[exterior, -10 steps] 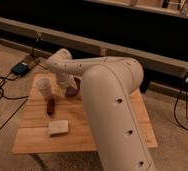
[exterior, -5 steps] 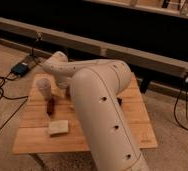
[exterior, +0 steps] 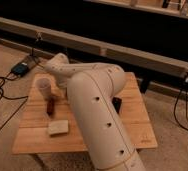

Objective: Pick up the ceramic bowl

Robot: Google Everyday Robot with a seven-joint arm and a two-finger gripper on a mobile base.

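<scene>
Arm link (exterior: 99, 115) swung left, now hiding the ceramic bowl right of one pale cup (exterior: 43, 85) on the wooden tabletop (exterior: 132, 120); hand (exterior: 61, 91) beside cup, grip can't tell; one slim red-brown stick (exterior: 51, 105), one pale block (exterior: 58, 128).

Our thick white arm (exterior: 94, 115) comes up from the lower right and reaches to the left. The wrist (exterior: 57, 65) bends downward, and the gripper (exterior: 63, 91) hangs below it, mostly hidden behind the arm.
</scene>
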